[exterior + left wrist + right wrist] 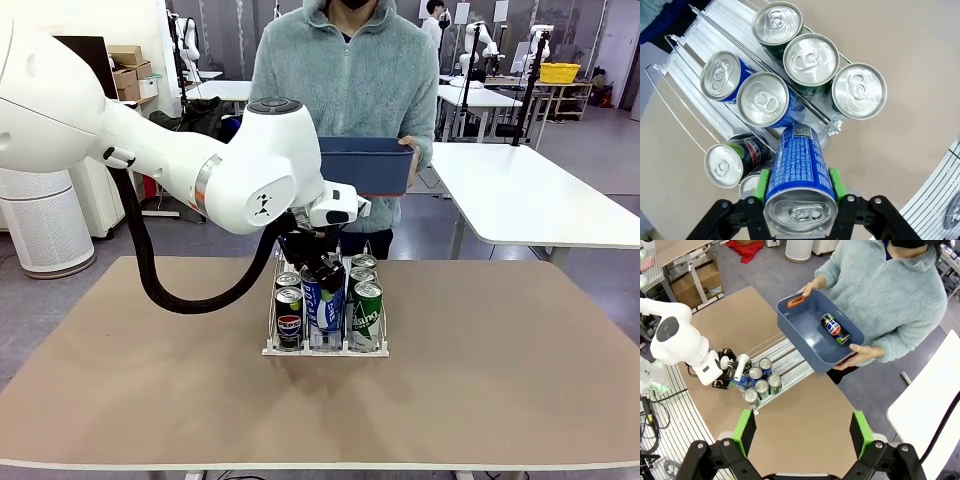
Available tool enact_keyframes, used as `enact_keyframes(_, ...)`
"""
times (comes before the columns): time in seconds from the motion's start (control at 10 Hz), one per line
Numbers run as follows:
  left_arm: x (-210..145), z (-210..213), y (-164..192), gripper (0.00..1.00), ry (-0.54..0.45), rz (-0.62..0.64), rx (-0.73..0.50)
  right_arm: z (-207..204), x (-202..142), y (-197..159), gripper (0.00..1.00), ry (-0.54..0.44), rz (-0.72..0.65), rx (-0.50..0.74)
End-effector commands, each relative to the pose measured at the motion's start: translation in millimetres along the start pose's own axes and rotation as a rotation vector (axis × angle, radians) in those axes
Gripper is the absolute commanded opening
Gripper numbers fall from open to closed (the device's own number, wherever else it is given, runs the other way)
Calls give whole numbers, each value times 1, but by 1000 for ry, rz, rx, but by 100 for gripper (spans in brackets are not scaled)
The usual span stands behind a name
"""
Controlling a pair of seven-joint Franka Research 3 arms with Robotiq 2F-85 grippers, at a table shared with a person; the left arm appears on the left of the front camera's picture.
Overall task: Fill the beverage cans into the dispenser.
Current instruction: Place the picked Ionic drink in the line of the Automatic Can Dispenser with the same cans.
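Alignment counts: left fingers [761, 186] pinch blue-and-white aluminium can [799, 170] at the middle lane of the clear-and-white plastic dispenser [732, 22] (two blue cans [762, 99] behind); seat it upright between dividers [765, 52]; right fingers [744, 432] spread.

- The counter [500, 380] was bare on both sides of the dispenser [325, 351].
- Its near end was full of cans [367, 300]; the far lanes [784, 353] were open.

left arm [250, 170]: glossy white, dark cap, black logo | hose [150, 270]: black, ribbed | left gripper [799, 184]: black, green pads (right gripper [803, 432] alike)
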State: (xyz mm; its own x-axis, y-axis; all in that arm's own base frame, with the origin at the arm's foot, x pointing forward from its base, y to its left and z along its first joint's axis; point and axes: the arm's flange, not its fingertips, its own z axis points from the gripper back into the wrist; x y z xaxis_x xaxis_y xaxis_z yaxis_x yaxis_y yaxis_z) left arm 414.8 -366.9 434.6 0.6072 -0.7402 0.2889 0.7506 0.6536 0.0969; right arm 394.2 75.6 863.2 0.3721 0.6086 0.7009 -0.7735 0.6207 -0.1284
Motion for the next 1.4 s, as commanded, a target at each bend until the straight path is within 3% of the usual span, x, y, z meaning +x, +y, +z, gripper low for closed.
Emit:
enact_keyframes(0.0, 16, -12, 12, 57, -34, -16, 10, 0, 0, 1, 100, 0, -13, -2)
enact_keyframes(0.7, 13, -39, 2, 57, 41, -62, -115, 0, 0, 1, 100, 0, -13, -2)
enact_keyframes(0.8, 11, -37, 3, 77, 40, -71, -109, 0, 0, 1, 100, 0, -13, -2)
enact_keyframes(0.9, 10, -32, 3, 77, 27, -54, -108, 0, 0, 1, 100, 0, -13, -2)
enact_keyframes(1.0, 11, -28, 2, 96, 18, -42, -104, 0, 0, 1, 100, 0, -13, -2)
enact_keyframes(1.1, 8, -23, 1, 80, 13, -39, -99, 0, 0, 1, 100, 0, -13, -2)
enact_keyframes(1.2, 7, -18, -1, 100, 3, -39, -88, 0, 0, 1, 100, 0, -13, -2)
enact_keyframes(1.3, 7, -11, -2, 99, -13, -27, -72, 0, 0, 1, 100, 0, -13, -2)
